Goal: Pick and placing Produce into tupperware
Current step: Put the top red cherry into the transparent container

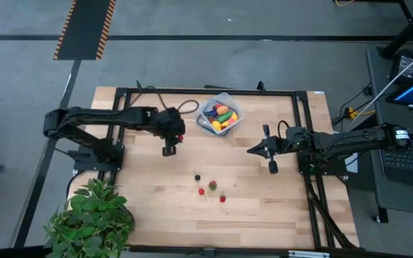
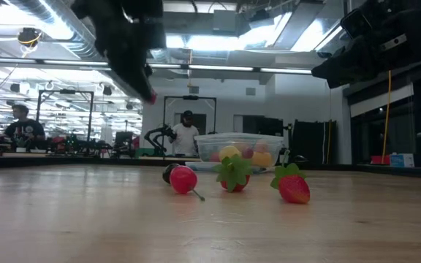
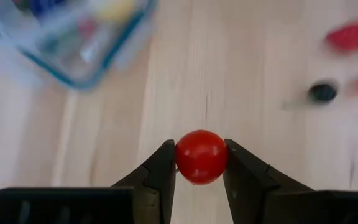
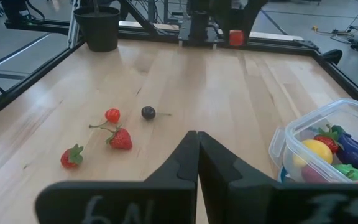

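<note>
Tupperware (image 1: 221, 115) — lemon (image 4: 316, 151), eggplant (image 4: 354, 148), other produce inside

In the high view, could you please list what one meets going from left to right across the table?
potted plant → left gripper holding a red ball → loose berries → tupperware → right gripper, shut.

Only one marking legible, and only in part: pale handwritten-looking characters on the dark body of the right gripper (image 4: 197, 163), close to the camera in the right wrist view, reading roughly "6N" on one side and a blurred stroke or two on the other. No readable labels, brands, numbers or signs elsewhere on table, container or room.
</note>
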`<state>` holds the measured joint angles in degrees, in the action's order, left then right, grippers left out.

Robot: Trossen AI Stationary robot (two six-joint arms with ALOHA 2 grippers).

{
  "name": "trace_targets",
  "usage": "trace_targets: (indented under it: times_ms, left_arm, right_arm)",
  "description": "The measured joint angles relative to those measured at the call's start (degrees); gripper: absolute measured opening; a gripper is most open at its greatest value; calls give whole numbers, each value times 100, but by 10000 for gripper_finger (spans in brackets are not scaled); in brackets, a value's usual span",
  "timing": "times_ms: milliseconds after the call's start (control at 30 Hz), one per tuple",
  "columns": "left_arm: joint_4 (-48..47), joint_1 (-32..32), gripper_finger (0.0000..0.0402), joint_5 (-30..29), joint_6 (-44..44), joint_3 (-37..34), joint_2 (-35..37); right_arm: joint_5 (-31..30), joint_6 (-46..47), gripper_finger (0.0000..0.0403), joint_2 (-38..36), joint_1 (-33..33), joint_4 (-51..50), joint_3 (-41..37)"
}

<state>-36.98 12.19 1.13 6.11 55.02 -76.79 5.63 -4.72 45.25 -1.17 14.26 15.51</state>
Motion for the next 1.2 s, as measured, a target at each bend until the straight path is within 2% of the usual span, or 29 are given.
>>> trace_targets:
  times_ms: [233,500,633,1200]
  left_arm:
    - [539,-183,99,19,0,2,711]
    - [1243,-399,99,31,104,-130,952]
    - [1757,-416,99,33,108,-598,944]
    - [5762,-414,99,580,-268,-2713,941]
  right_arm:
    - [0,1,8,0,0,-5,0]
    - [0,8,8,0,0,-35,0]
    - [0,16,8,0,1,-41,0]
    - [0,19,8,0,1,-40,0]
